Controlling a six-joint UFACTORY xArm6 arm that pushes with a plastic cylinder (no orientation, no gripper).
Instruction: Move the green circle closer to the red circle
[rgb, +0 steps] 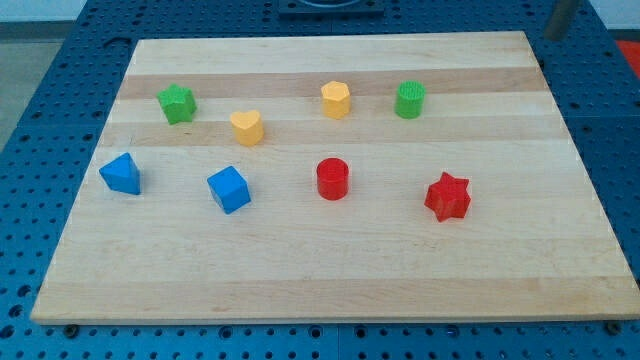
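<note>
Jaws: state untellable; my tip (549, 38) well top-right of ridged green circle (410, 100)

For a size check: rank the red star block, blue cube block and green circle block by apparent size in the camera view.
1. red star block and blue cube block: look alike.
2. green circle block: smallest, though farther up the board, so unsure.

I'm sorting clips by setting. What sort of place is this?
Probably a robotics lab bench. A wooden board lies on a blue perforated table, with small coloured blocks such as the green circle and red circle spread out. My tip isn't clearly visible.
</note>
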